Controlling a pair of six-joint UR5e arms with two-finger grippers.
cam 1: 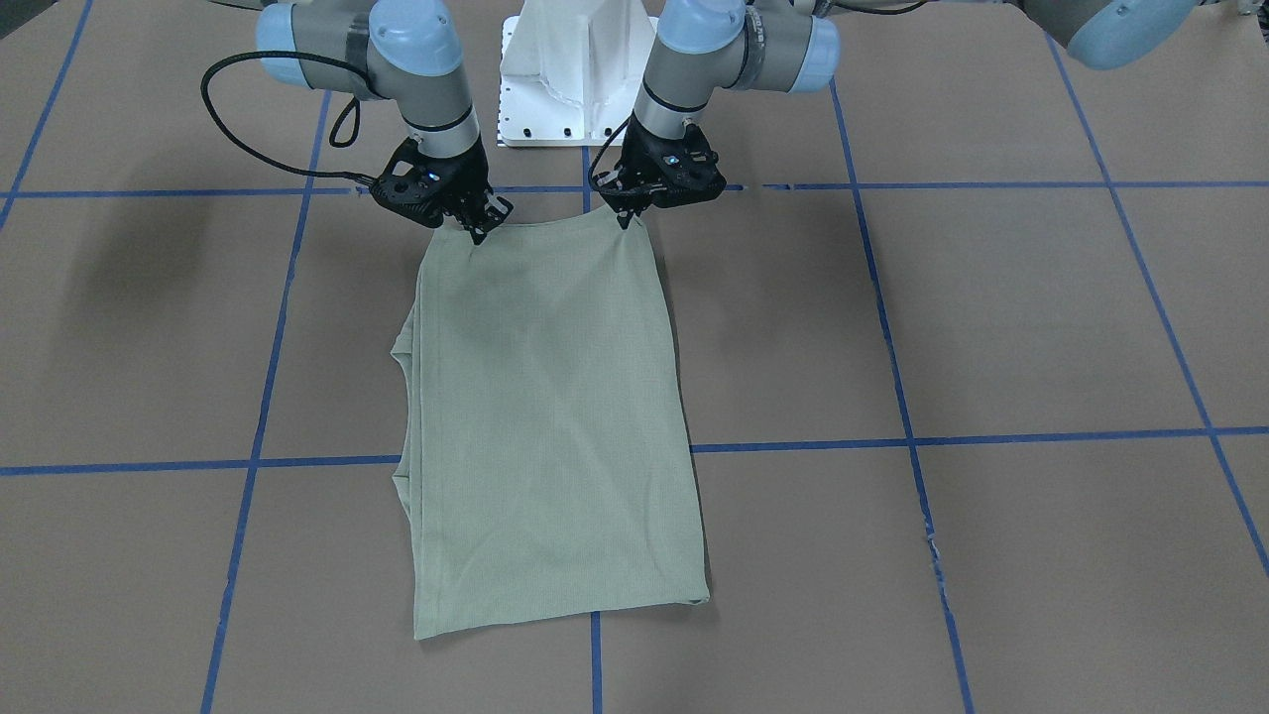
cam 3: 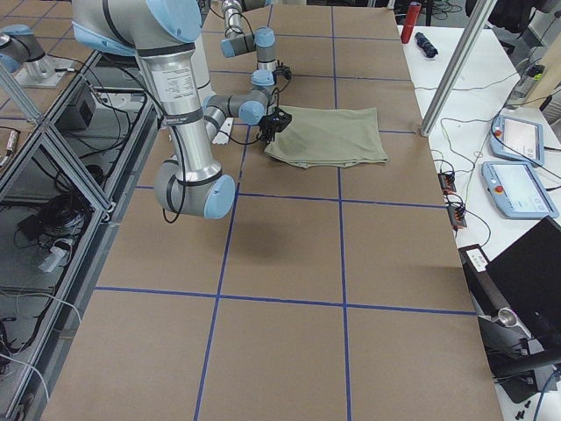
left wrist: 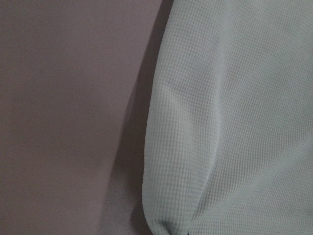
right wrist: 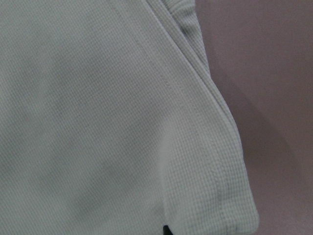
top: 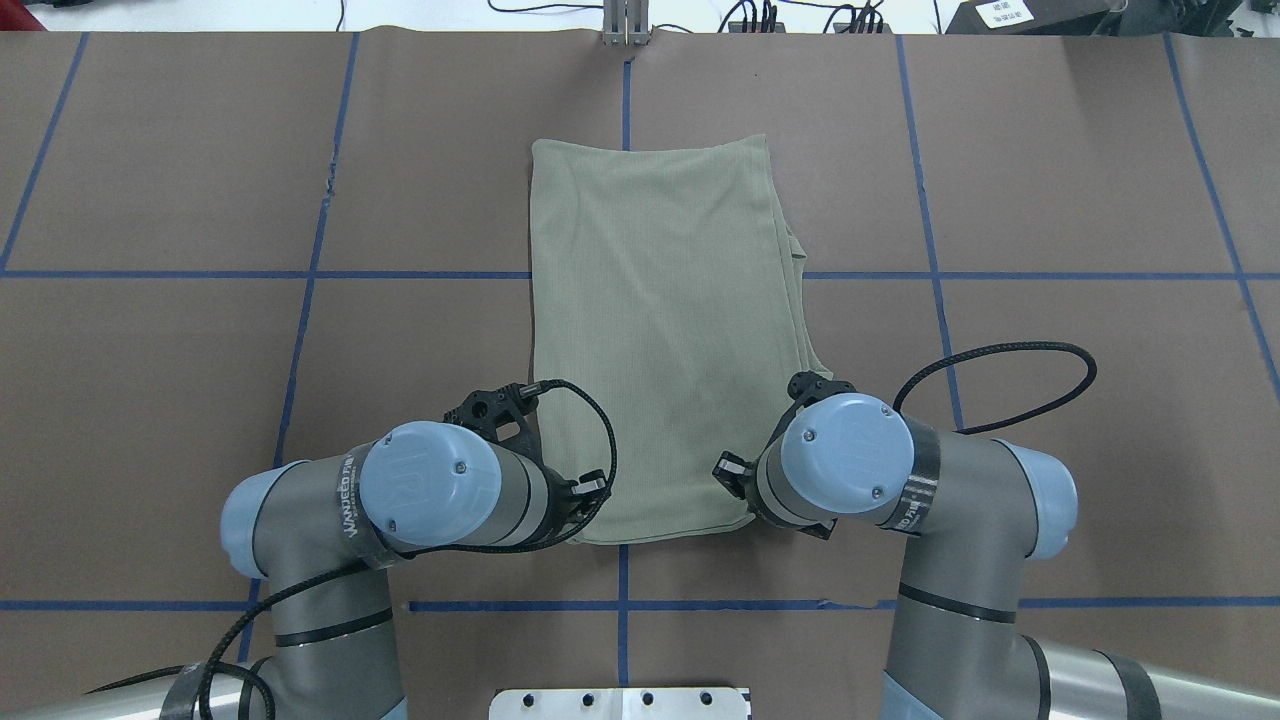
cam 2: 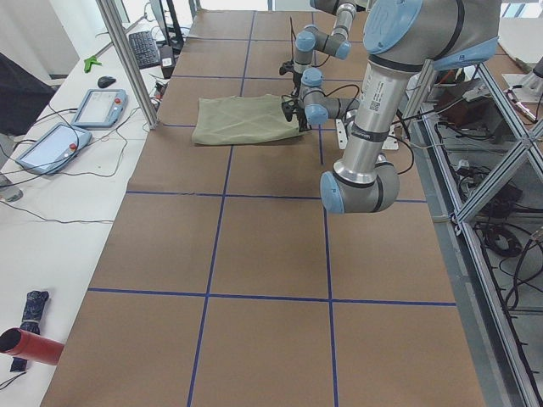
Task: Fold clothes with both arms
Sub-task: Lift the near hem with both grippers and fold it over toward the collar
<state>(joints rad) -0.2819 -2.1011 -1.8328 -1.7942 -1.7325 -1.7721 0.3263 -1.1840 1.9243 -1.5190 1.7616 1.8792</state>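
Pinching at both ends: left gripper [cam 1: 627, 216] and right gripper [cam 1: 479, 230] each have their fingers pressed together on a corner of the shirt [cam 1: 555, 416], on the edge closest to the pedestal [cam 1: 575, 69]. That edge sags slightly between the two grips. Shirt is folded into a long rectangle on the table [cam 1: 991, 317], running straight out from the pedestal. Extra layers peek out along the right gripper's side. Writing: printed band on the left arm [top: 320, 560] beside its blue cap, too small to read reliably. Blue tape lines [cam 1: 892, 436] run under the shirt.
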